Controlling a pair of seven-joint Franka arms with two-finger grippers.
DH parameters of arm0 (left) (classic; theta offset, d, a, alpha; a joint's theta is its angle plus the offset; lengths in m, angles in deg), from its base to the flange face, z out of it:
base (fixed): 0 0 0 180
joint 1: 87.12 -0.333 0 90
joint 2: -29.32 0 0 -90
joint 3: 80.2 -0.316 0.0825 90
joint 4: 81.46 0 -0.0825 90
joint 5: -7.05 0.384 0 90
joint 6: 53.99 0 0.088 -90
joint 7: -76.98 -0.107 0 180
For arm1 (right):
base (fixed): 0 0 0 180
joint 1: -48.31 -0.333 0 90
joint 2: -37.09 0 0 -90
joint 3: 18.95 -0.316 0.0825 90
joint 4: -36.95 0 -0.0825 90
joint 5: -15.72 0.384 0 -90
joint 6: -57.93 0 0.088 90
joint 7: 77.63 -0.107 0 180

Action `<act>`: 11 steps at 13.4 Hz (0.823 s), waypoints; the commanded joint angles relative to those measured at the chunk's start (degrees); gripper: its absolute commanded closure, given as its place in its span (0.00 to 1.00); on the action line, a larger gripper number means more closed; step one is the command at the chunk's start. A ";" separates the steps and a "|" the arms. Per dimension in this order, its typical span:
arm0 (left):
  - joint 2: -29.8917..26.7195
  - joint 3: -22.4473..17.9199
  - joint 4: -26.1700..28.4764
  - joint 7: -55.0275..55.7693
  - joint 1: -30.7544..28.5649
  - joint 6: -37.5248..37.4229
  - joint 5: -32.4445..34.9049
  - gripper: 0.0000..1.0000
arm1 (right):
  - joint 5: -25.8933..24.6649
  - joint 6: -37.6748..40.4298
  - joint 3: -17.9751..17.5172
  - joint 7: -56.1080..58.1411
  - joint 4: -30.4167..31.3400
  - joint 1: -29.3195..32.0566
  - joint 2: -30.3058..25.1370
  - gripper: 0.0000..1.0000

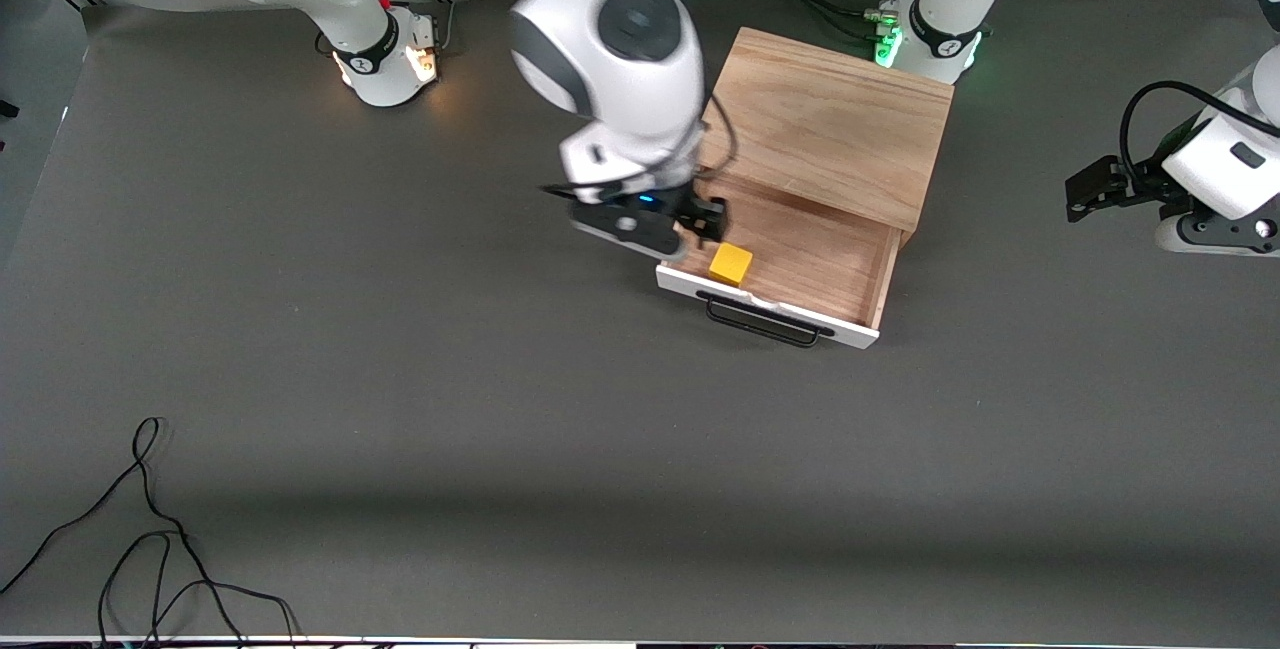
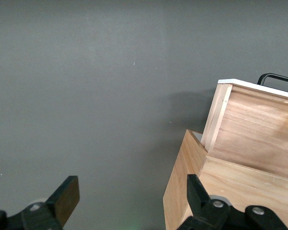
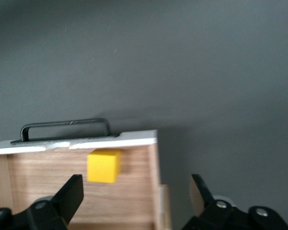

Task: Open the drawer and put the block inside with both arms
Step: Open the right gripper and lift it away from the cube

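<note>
My right claw [image 1: 690, 229] hangs spread over the corner of the open drawer [image 1: 800, 254] toward the right arm's end of the worktop [image 1: 400, 379], holding nothing. The block [image 1: 731, 264] lies on the drawer floor, just beside the white front, apart from my fingers and a little toward the left arm's end from them. I judge my next move is to swing sideways away from the drawer. My left claw [image 1: 1090, 191] waits spread, well apart.
</note>
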 commanded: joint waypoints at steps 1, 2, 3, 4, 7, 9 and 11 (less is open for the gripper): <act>0.19 -0.76 -1.09 0.04 0.80 -0.20 -0.41 0.00 | -0.51 6.41 2.49 10.97 2.18 3.55 -6.44 0.01; 0.01 -0.76 -1.09 0.12 0.80 -0.37 -0.41 0.00 | -0.51 9.49 3.63 14.49 2.18 5.05 -8.11 0.01; 0.01 -0.76 -1.18 0.04 0.71 -0.55 -0.41 0.00 | -0.51 12.65 5.21 18.61 2.79 6.37 -9.52 0.01; -0.25 -0.76 -1.18 0.04 0.71 -0.99 -0.50 0.00 | -0.43 14.16 6.79 23.44 4.27 7.51 -11.54 0.01; -0.51 -0.84 -1.09 0.12 0.62 -1.43 -1.81 0.00 | 0.10 14.44 12.58 39.26 10.08 10.41 -16.99 0.01; -0.52 -0.93 -1.18 0.21 0.62 -1.87 -2.00 0.00 | 0.10 15.05 18.11 47.44 11.49 10.42 -17.45 0.01; -0.60 -0.93 -1.18 0.21 0.62 -1.96 -1.91 0.00 | 1.06 14.79 24.18 56.93 12.89 10.86 -17.10 0.01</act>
